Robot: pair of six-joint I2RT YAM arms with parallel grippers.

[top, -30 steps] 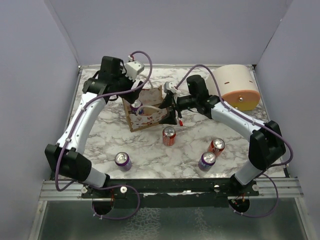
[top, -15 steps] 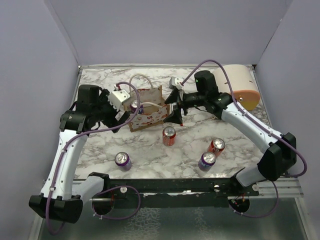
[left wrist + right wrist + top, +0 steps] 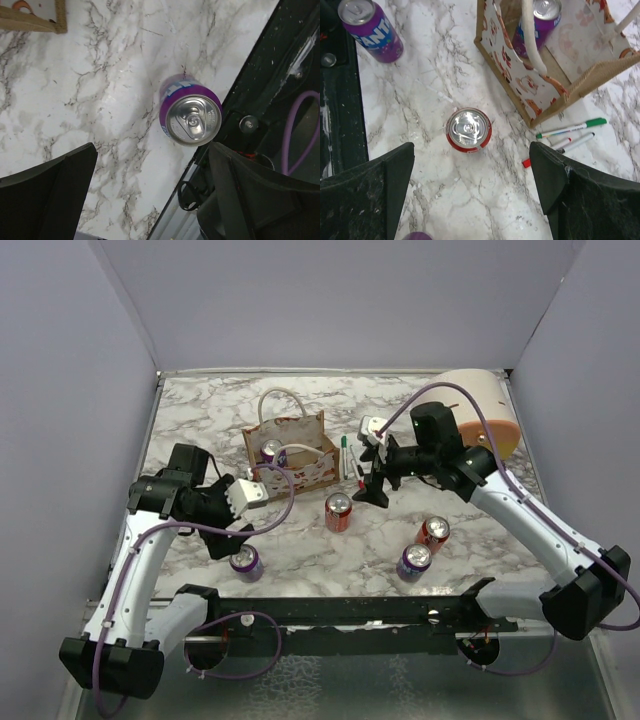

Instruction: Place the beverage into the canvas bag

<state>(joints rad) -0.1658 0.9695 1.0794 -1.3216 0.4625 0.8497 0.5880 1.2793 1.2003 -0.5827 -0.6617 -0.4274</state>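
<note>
A brown bag [image 3: 296,472] stands mid-desk [image 3: 200,420], with a purple can [image 3: 271,450] upright inside it. The left end effector [image 3: 152,150] hangs released above a second purple can [image 3: 192,117] near the desk's front edge. The right end effector [image 3: 471,147], also released, hangs over a red can [image 3: 468,129].

A tabletop [image 3: 200,420] of white marble pattern with grey veins fills the middle of the scene. Three plain, pale lavender panels enclose it: a back wall [image 3: 330,300] along the far edge, a left wall [image 3: 60,420] and a right wall [image 3: 590,370], both slanting outward toward the near side. A black strip [image 3: 350,608] runs along the table's near edge, mounted on silver aluminium rails [image 3: 160,625]. Nearer still lies a grey, dimpled surface [image 3: 330,685]. The light is soft and even, leaving only faint shadows on the marble.
</note>
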